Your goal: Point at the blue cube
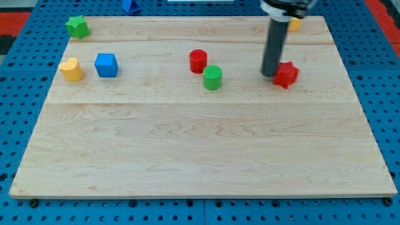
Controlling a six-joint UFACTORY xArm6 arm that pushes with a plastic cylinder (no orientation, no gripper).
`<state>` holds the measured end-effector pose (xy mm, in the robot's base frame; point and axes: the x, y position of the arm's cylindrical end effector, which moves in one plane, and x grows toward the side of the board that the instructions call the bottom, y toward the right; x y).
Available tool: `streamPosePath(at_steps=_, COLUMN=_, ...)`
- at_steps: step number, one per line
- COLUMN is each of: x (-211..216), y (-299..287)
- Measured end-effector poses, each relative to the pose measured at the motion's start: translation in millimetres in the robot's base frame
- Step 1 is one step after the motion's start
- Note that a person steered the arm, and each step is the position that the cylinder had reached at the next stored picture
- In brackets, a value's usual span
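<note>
The blue cube (pixel 106 65) sits on the wooden board (pixel 200 144) at the view's left, just right of a yellow block (pixel 72 69). My tip (pixel 270 75) rests on the board at the view's upper right, touching or almost touching the left side of a red star-like block (pixel 286 74). The tip is far to the right of the blue cube, with a red cylinder (pixel 197 60) and a green cylinder (pixel 212 77) standing between them.
A green star-like block (pixel 77 26) lies at the board's upper left corner. A yellow block (pixel 294 24) shows partly behind the rod at the top. A blue block (pixel 130 7) lies off the board at the top edge.
</note>
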<state>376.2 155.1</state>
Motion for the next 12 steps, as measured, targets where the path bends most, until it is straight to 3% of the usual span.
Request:
streamPosePath(at_steps=1, x=9.7, y=27.9)
streamPosePath(at_steps=3, x=1.5, y=26.4)
streamPosePath(at_steps=6, x=-65.3, y=10.7)
streamPosePath(at_steps=7, x=-93.6, y=-20.5)
streamPosePath(at_steps=10, x=-95.1, y=-248.8)
streamPosePath(at_steps=11, x=-95.6, y=-262.9)
streamPosePath(at_steps=12, x=-68.5, y=-294.1)
